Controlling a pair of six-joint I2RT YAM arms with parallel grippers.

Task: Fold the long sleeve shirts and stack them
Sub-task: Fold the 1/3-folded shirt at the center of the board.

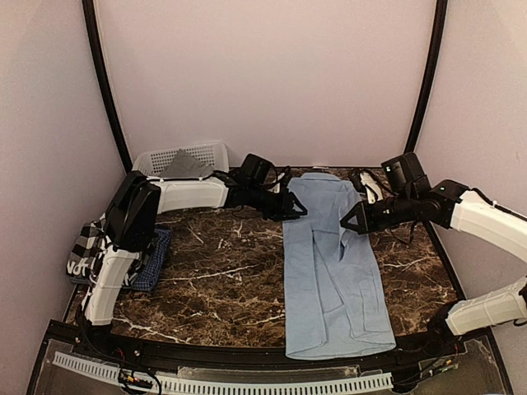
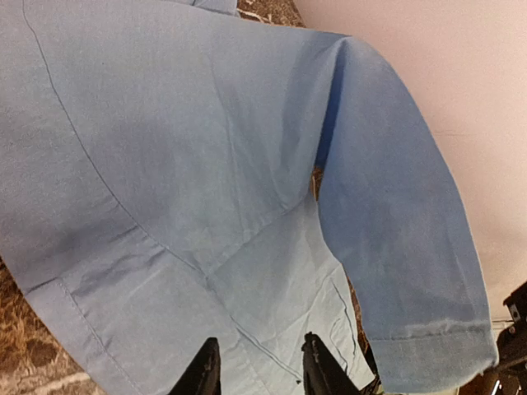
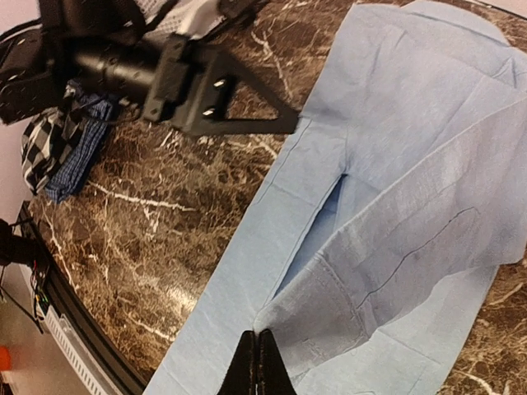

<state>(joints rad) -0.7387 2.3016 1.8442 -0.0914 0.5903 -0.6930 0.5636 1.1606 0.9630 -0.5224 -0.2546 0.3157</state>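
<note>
A light blue long sleeve shirt [image 1: 333, 271] lies lengthwise on the marble table, collar end at the back. My right gripper [image 1: 346, 222] is shut, its tips [image 3: 259, 339] pinching the corner of a sleeve cuff [image 3: 329, 304] that is folded across the shirt's body. My left gripper [image 1: 292, 210] hovers at the shirt's upper left edge. Its fingers [image 2: 206, 366] stand apart over the cloth [image 2: 189, 148] and hold nothing. A black-and-white checked shirt [image 1: 82, 247] and a dark blue checked one [image 1: 154, 259] lie piled at the table's left edge.
A white lattice basket [image 1: 210, 151] stands at the back left with a grey cloth [image 1: 188, 167] in it. The left arm's body [image 1: 132, 214] stretches over the left side of the table [image 1: 222, 280]. Pale walls close in the back and both sides.
</note>
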